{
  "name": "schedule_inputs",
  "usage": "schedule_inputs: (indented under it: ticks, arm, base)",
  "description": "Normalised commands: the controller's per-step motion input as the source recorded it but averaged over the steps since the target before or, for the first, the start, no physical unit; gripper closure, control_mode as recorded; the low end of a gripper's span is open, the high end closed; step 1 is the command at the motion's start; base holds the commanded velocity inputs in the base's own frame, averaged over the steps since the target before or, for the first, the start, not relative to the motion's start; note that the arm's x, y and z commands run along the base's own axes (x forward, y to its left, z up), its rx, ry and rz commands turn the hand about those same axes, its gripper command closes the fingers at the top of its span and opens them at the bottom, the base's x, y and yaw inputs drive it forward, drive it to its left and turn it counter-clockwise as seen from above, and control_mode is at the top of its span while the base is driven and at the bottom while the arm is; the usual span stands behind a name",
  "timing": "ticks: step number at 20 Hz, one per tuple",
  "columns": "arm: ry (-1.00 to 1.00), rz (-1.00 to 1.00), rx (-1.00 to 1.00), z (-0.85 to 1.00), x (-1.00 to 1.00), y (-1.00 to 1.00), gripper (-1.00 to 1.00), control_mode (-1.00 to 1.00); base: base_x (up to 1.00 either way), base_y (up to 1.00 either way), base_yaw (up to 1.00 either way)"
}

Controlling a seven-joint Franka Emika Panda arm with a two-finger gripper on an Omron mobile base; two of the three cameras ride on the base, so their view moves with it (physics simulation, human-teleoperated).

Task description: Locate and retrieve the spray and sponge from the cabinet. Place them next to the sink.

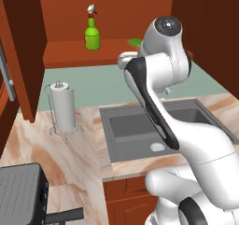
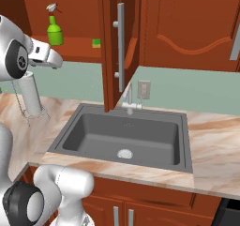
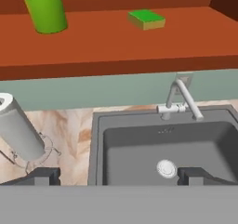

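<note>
A: Where do we find the spray (image 1: pixel 92 33) and the sponge (image 3: pixel 147 19)?

B: Both sit on the shelf of the cabinet (image 1: pixel 74 53), whose doors stand open. The spray stands upright toward the shelf's left part, and the sponge lies flat well to its right, at about the same depth on the shelf. The two are apart, not touching.

A: And the sink (image 2: pixel 123 138)?

B: We see it set in the marble counter (image 1: pixel 65 154) directly below the cabinet shelf, with the faucet (image 3: pixel 180 100) at its back rim and the round drain (image 3: pixel 166 168) in the basin floor.

A: How does our gripper (image 3: pixel 119 175) stand?

B: Its two finger tips are spread wide apart, with nothing between them. In the hand view one tip (image 3: pixel 42 175) sits over the counter just left of the sink, the other over the basin close to the drain.

A: So where are the task's things relative to the gripper?

B: Both lie beyond it and higher, up on the cabinet shelf above the sink. The sponge is closer to the gripper's centre line, slightly to its right in the hand view; the spray is off to its left. Neither is touched.

A: Anything else near the sink?

B: A paper towel roll (image 1: pixel 63 108) stands in its wire holder on the counter to the sink's left.
</note>
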Motion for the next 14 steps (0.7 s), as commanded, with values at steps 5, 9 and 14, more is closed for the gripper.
schedule_inputs:
  ticks: [5, 9, 14]
  arm:
    - [-0.07, 0.06, 0.01, 0.56, 0.00, 0.19, -1.00, -1.00]
    - [-0.16, 0.09, 0.00, 0.27, 0.05, 0.28, -1.00, -1.00]
    - [-0.20, 0.10, -0.04, 0.03, 0.24, 0.41, -1.00, -1.00]
  base:
    - [0.00, 0.00, 0.00]
    - [0.00, 0.00, 0.00]
    - [0.00, 0.00, 0.00]
